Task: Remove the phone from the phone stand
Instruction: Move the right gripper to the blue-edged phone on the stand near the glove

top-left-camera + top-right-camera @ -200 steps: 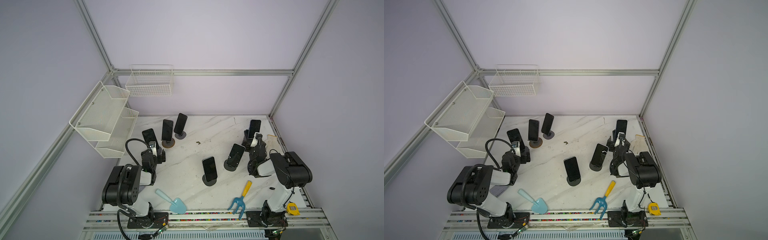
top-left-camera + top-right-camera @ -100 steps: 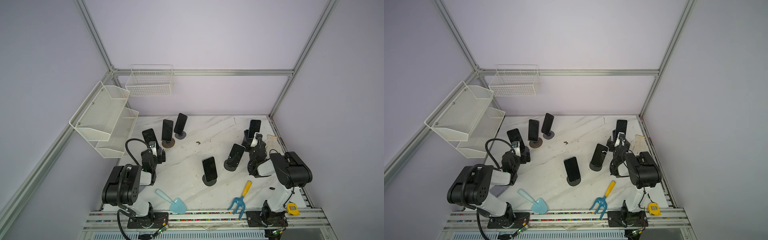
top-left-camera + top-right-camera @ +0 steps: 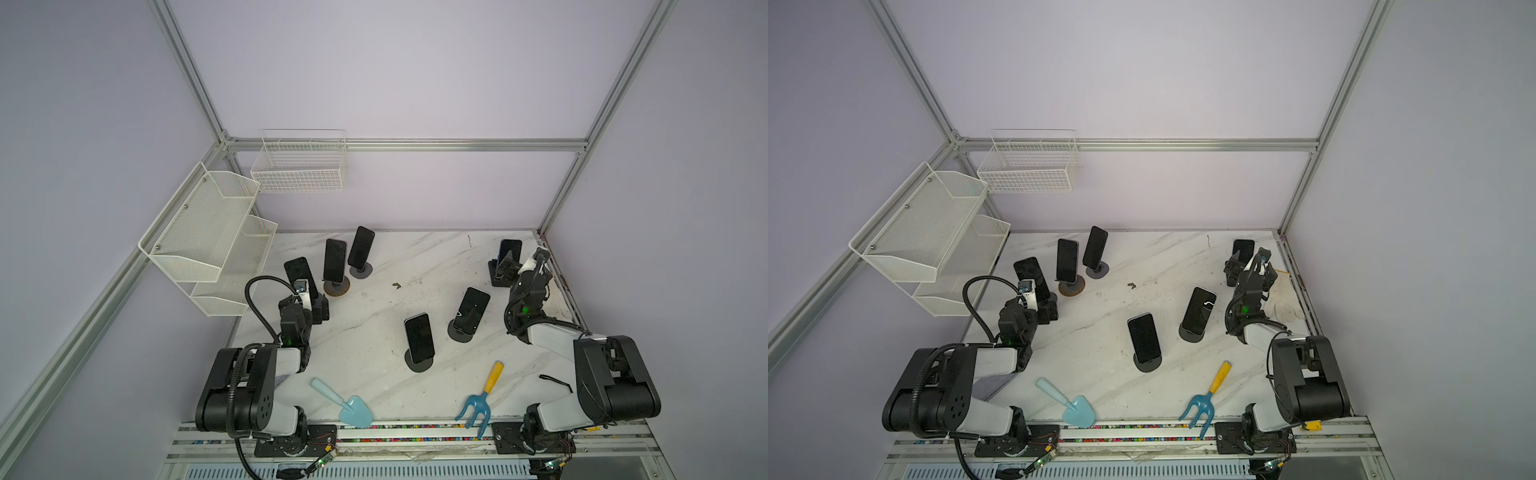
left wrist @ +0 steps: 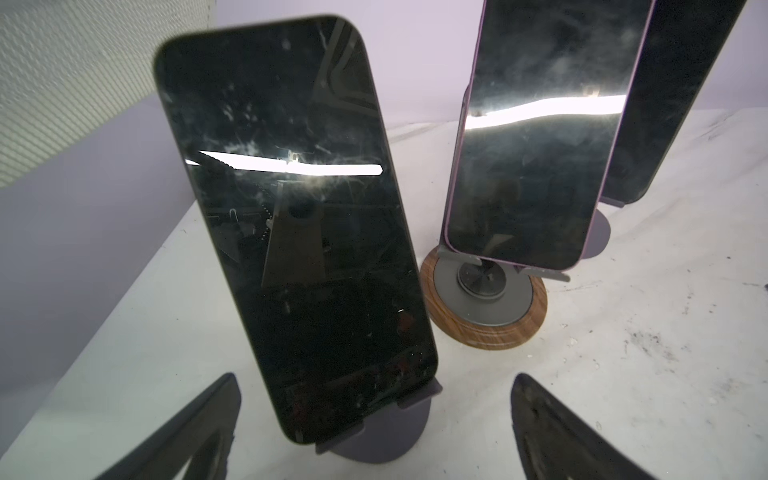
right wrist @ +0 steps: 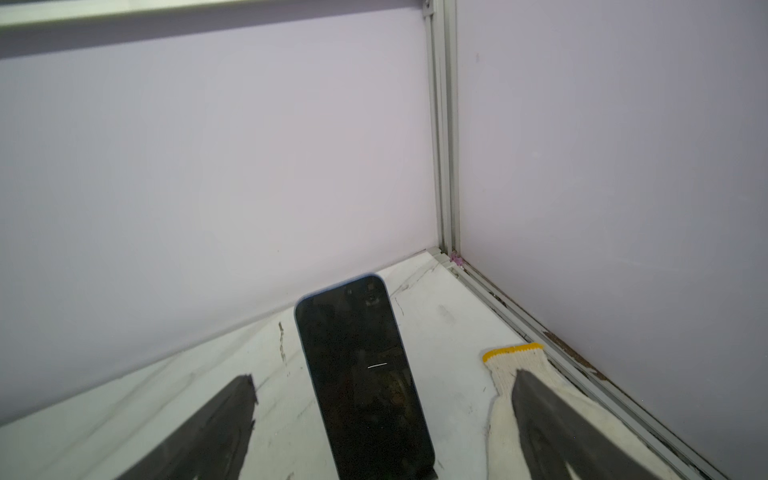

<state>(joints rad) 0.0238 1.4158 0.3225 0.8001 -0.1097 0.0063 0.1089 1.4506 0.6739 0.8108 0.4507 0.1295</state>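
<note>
Six phones stand propped on the table [image 3: 419, 266], each leaning back in its stand with the screen towards the near edge, which leaves the side edges free to pinch. The left gripper [image 4: 374, 384] sits low at the far left, jaws spread wide and empty, aimed so the left phone [image 4: 282, 232] falls between the lines of its two fingers, untouched. That phone rests in the lip of a grey stand [image 4: 376, 442], just beside a second phone [image 4: 532, 158] on a wood-rimmed stand [image 4: 484, 322]. The right gripper [image 5: 384, 376], equally wide and holding nothing, faces the right phone [image 5: 361, 374] in the far right corner, a glove [image 5: 509, 365] lying just right of it. Either phone could be the one to lift; neither is off its stand yet. The right looks nearer a grasp: closing on the edges and drawing up out of the lip should do. A trowel [image 3: 345, 405] and rake [image 3: 482, 401] lie unused near the front.
</note>
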